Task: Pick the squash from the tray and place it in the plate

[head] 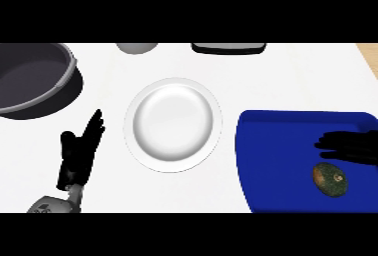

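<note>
Right hand [353,146] hovers flat, fingers straight, over the blue tray [273,165] just above the squash [330,179]; white plate [173,124] sits bare; left hand [80,150] rests open.

I can read no text, label, brand, number or sign anywhere in my head view. The plate [173,125], the tray [273,150], the squash [330,180] and the dark pot [33,77] all show plain, unmarked surfaces.

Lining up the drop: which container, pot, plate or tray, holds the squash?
The blue tray at right; the squash lies in it. White plate and grey pot hold nothing visible.
</note>
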Action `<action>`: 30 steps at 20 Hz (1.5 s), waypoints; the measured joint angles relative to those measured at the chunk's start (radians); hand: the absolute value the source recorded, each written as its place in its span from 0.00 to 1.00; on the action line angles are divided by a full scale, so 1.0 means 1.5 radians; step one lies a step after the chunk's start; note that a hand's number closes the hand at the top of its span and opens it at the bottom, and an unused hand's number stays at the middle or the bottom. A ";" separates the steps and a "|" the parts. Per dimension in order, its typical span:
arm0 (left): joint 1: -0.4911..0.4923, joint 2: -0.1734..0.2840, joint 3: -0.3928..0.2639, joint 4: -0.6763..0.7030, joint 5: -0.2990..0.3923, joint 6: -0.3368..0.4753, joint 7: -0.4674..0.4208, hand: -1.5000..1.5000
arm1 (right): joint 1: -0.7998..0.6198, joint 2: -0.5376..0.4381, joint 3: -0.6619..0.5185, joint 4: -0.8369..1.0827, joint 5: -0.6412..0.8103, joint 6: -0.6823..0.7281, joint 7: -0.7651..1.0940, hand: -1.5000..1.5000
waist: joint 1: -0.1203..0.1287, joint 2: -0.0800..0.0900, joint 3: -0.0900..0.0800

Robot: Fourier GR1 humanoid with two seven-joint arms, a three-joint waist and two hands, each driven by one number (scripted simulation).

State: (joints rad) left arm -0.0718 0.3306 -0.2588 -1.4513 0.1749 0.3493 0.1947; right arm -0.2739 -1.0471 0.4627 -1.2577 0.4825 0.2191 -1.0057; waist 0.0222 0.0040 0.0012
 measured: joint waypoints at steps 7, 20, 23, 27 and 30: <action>-0.007 -0.020 0.015 0.026 -0.016 -0.012 -0.012 0.50 | -0.037 0.055 0.026 0.062 0.082 -0.013 0.001 0.00 | -0.007 -0.001 -0.001; 0.000 -0.043 0.035 0.025 -0.044 -0.021 -0.008 0.50 | -0.052 0.116 0.043 0.131 0.159 -0.040 -0.012 0.00 | -0.010 -0.002 -0.001; 0.007 -0.047 0.039 0.016 -0.052 -0.022 -0.001 0.50 | -0.048 0.128 0.040 0.134 0.169 -0.042 -0.012 0.00 | -0.011 -0.002 -0.001; 0.018 -0.054 0.045 0.008 -0.057 -0.029 -0.004 0.50 | -0.049 0.155 0.041 0.155 0.194 -0.048 -0.011 0.00 | -0.010 -0.002 -0.001; 0.011 -0.054 0.060 0.018 -0.055 -0.043 -0.007 0.50 | -0.057 0.171 0.039 0.175 0.218 -0.057 -0.017 1.00 | -0.011 -0.002 -0.001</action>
State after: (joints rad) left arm -0.0559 0.2496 -0.1692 -1.4246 0.0925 0.2850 0.1847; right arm -0.3590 -0.7911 0.5218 -0.9946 0.8089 0.1340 -1.0314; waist 0.0060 0.0007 -0.0005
